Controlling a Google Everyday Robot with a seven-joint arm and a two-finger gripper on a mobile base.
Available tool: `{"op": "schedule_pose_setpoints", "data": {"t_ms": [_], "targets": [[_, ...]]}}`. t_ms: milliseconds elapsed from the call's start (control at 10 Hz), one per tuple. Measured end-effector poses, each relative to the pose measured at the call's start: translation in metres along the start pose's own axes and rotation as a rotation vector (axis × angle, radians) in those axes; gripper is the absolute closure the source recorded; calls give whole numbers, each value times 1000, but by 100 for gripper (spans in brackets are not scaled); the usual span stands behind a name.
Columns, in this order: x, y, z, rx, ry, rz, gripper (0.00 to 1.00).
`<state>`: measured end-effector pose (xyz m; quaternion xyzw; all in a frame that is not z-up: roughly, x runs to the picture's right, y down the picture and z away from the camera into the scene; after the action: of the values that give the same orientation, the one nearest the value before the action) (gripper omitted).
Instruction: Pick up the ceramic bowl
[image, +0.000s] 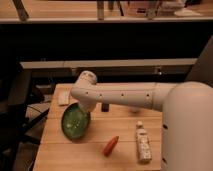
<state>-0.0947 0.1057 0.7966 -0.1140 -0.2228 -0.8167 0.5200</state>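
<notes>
Gripper (86, 106) hidden behind the arm at the upper edge of the tilted ceramic bowl (75, 121), finger state indiscernible; lift step judged underway, next needing a steady upward carry.

dim, warm light falls from above on the table (125, 135); the background is dark. soft blur everywhere. the gripper (86, 111) by the ceramic bowl (75, 121) lies shadowed.

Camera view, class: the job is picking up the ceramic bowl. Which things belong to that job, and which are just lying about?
Job in hand:
ceramic bowl, tilted
pincer, at the bowl's upper rim, hidden by the arm

Lying about:
orange-red item
white bottle
pale flat item
</notes>
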Motion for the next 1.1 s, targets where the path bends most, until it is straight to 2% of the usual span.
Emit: {"op": "schedule_pose_setpoints", "data": {"t_ms": [500,800,1100], "targets": [[-5,22,-11,1,-2,-5,99],[-4,22,-17,10,-2,-8,99],[-5,32,-19,7,-7,-4,99]]}}
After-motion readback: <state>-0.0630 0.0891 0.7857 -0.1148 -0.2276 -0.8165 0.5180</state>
